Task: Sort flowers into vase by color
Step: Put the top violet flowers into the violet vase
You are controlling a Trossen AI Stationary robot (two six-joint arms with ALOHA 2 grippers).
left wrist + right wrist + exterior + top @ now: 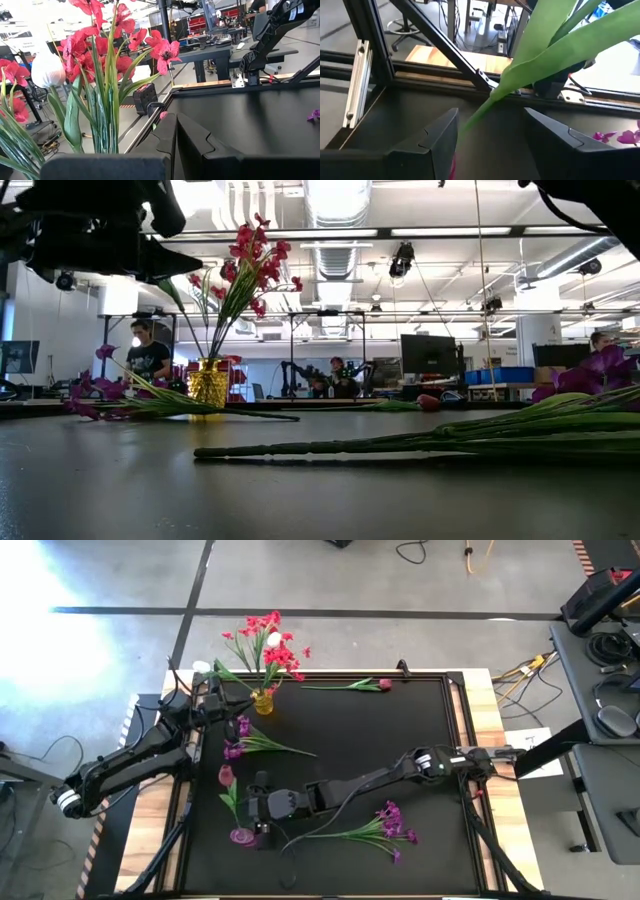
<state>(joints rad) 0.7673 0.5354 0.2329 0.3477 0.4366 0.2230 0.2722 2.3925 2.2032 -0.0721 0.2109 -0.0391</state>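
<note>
While two vases hold blooms, three sprigs (375, 830) lie flat (scattered).

Tabletop: flat matte black square surface (350, 740) set in a light wooden frame with dark metal rails.
Landmark: small yellow glass vase (263, 703) holding red blooms and two white buds, standing upright near the far left corner.
Beyond-right of the vase: single green-stemmed sprig with a red-pink bud (358, 686), lying flat along the far edge.
Nearer than the vase, just left: purple-bloomed sprig with green leaves (252, 742), lying flat.
Farther toward the near edge, below the vase: pink-budded sprig (230, 792) in a small magenta vase (243, 836).
Near right of the vase, well apart: purple-magenta bunch with long green stems (370, 829), lying flat.
</note>
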